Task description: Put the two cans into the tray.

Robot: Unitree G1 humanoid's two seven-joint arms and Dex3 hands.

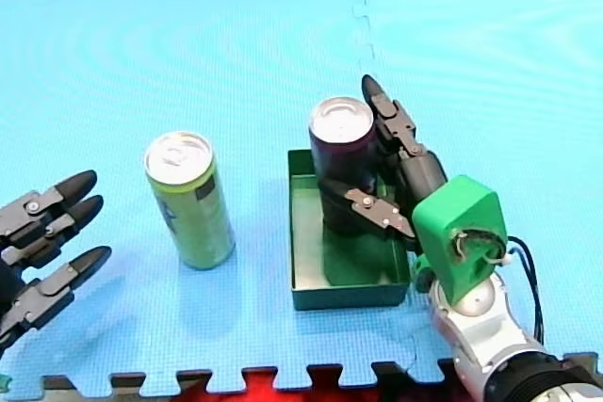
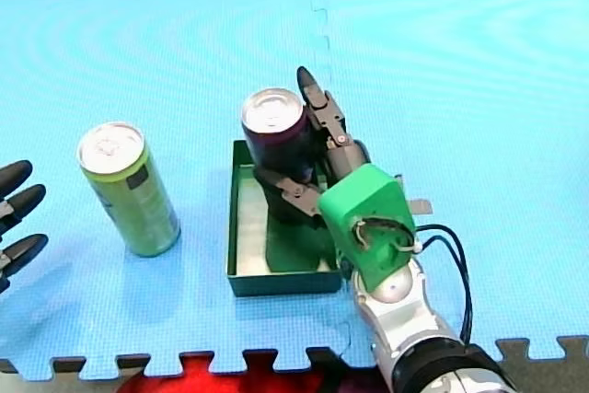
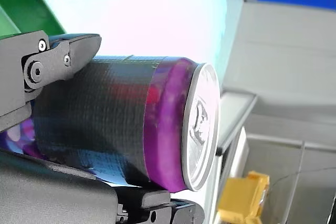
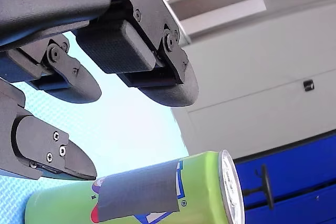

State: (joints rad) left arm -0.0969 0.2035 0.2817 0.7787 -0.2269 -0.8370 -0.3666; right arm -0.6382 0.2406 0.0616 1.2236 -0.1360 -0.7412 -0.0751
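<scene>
Two cans and one tray on the foam mat point(image 1: 141, 63), so here's where I'm at.

Can number one, the purple can point(image 1: 341, 129), is wrapped up in my right robot hand point(image 1: 396, 185). The fingers are curled around its sides, one across the front and the others behind it. The first wrist view shows the same grip from up close. The can stands upright with its lower end down inside the green tray point(image 1: 307, 233), at the far end. I can't tell whether its base is actually sitting on the tray floor or hanging just above it, so I'd judge this one as nearly placed, not released.

Can number two, the green can point(image 1: 188, 200), is the one that matters next. It stands upright on the mat, long axis vertical, just beside the tray on the side away from my right robot hand. My left robot hand point(image 1: 42, 242) has nothing in it, and the can sits out past its fingertips, between that hand and the tray. So the left is clearly the nearer arm for it. My guess is a straight reach forward, a side grasp, then carry it on the same way into the tray's free near end.
</scene>
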